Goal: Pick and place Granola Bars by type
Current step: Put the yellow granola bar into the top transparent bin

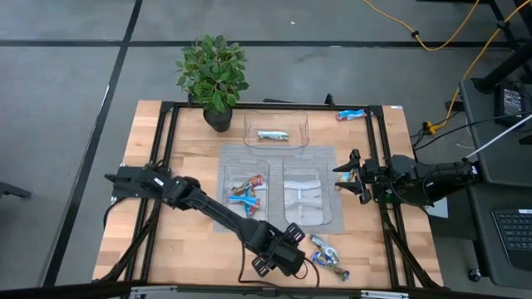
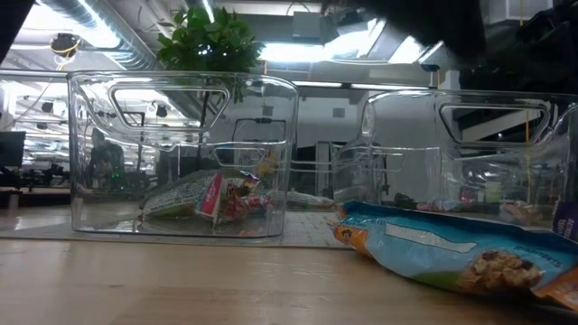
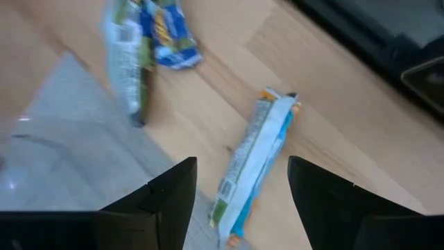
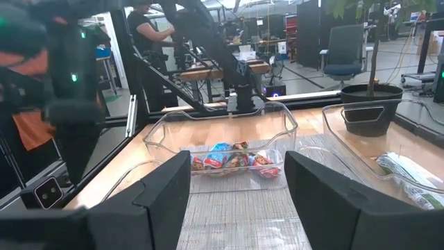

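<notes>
My left gripper [image 1: 293,259] [image 3: 241,167] hovers open near the table's near edge. Its fingers stand on either side of a blue-and-pale granola bar [image 3: 255,163] lying flat on the wood, without touching it. Two more bars [image 3: 149,42] [image 1: 326,246] lie beside it. Several bright blue and red bars [image 1: 248,196] [image 4: 232,158] [image 2: 217,194] lie in the left clear tray. One pale silvery-green bar [image 1: 273,135] lies in the far tray. A blue bar [image 1: 351,115] rests by the far right corner. My right gripper [image 1: 339,176] [image 4: 236,163] waits open at the table's right side.
Three clear trays [image 1: 309,218] sit mid-table, the two near ones on a grey mat [image 1: 218,224]. A potted plant [image 1: 214,79] stands at the far edge, left of the far tray. A black frame [image 1: 166,141] runs along the table's sides. A large blue bar [image 2: 452,253] lies close to the low camera.
</notes>
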`<control>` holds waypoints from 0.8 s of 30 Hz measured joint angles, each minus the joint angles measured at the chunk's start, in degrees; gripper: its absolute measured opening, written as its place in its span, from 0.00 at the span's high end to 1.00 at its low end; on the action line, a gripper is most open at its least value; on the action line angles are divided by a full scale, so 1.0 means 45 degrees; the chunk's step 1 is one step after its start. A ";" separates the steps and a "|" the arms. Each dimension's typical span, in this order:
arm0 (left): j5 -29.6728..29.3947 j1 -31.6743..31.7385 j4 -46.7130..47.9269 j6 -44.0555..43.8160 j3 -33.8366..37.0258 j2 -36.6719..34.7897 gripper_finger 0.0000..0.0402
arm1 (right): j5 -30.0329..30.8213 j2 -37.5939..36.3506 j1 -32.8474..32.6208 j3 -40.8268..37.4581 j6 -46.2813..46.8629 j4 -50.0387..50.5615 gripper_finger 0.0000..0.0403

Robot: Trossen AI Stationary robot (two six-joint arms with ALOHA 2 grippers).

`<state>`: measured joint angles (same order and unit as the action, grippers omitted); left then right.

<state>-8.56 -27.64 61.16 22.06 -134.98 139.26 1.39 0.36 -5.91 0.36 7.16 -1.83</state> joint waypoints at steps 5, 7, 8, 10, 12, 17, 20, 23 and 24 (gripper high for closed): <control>0.0329 0.0010 -0.0016 0.0278 0.0005 0.0461 0.45 | 0.0000 0.0000 0.0002 -0.0002 0.0002 0.0002 0.41; 0.0506 0.0028 -0.0112 0.0274 0.0000 0.0649 0.45 | 0.0000 0.0000 0.0002 -0.0001 -0.0008 0.0005 0.42; 0.0568 0.0040 -0.0097 0.0274 0.0000 0.0766 0.45 | 0.0000 0.0000 0.0000 0.0000 -0.0010 0.0004 0.42; 0.0620 0.0080 -0.0210 0.0276 0.0005 0.0926 0.46 | 0.0000 0.0000 0.0005 -0.0002 0.0005 0.0005 0.42; 0.0675 0.0115 -0.0420 0.0279 0.0005 0.1012 0.47 | 0.0000 -0.0005 0.0000 0.0001 -0.0006 0.0000 0.42; 0.0827 0.0234 -0.0769 0.0279 0.0005 0.1293 0.49 | 0.0000 -0.0005 0.0000 0.0001 -0.0010 0.0000 0.41; 0.0919 0.0329 -0.0946 0.0269 0.0013 0.1327 0.50 | 0.0000 -0.0005 0.0002 0.0001 0.0003 0.0000 0.42; 0.1347 0.0428 -0.1250 0.0253 0.0366 0.1332 0.50 | 0.0000 -0.0004 0.0000 0.0001 -0.0015 0.0000 0.41; 0.1409 0.0437 -0.1196 0.0200 0.0437 0.1355 0.50 | 0.0000 -0.0004 0.0005 0.0001 -0.0008 0.0005 0.42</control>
<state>-2.22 -25.67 55.78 22.96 -133.01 145.35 1.39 0.34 -5.89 0.36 7.12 -1.80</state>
